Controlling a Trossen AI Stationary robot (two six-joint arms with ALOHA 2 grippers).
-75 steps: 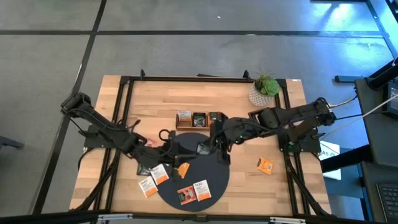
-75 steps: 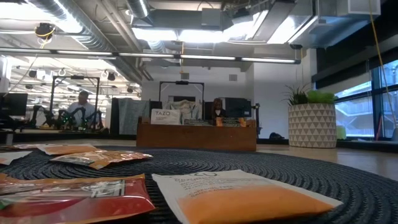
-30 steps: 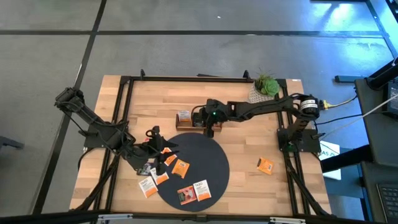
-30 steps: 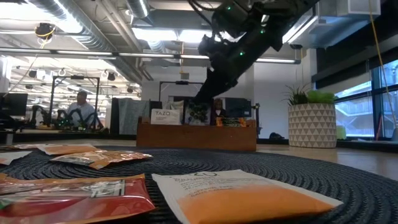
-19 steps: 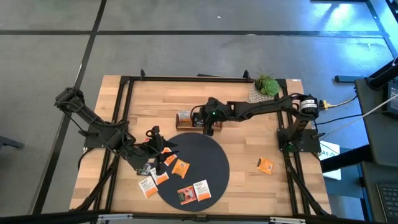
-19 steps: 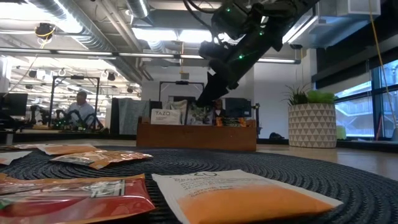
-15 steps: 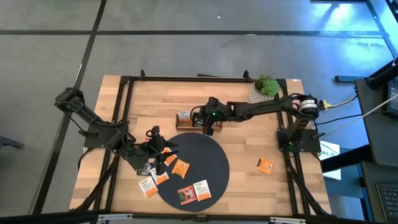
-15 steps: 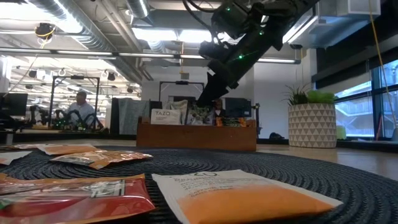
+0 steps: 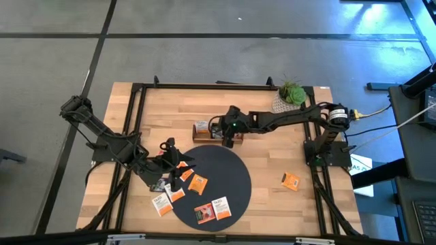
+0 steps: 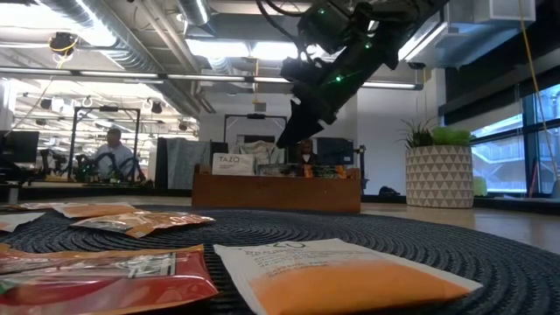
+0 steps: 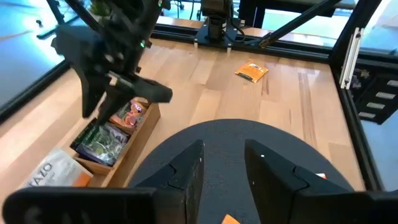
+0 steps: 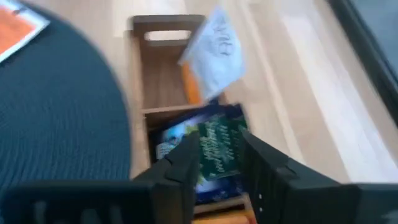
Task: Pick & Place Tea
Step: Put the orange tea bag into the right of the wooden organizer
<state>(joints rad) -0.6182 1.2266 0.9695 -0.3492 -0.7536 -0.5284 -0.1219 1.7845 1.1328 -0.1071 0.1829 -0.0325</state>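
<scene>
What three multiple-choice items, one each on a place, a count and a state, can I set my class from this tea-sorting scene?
1. Where is the right hand?
A. Above the wooden tray
B. Above the potted plant
C. Off the table

2. How many sachets lie on bare wood to the right of the mat?
A. Five
B. One
C. Three

3. How is the left hand?
A. Shut on a red sachet
B. Shut on nothing
C. Open, holding nothing

Key: 1 A, the high view shows it over the tray. 2 B, only one orange sachet lies there. 3 C, its fingers stand apart with only mat between them.
</scene>
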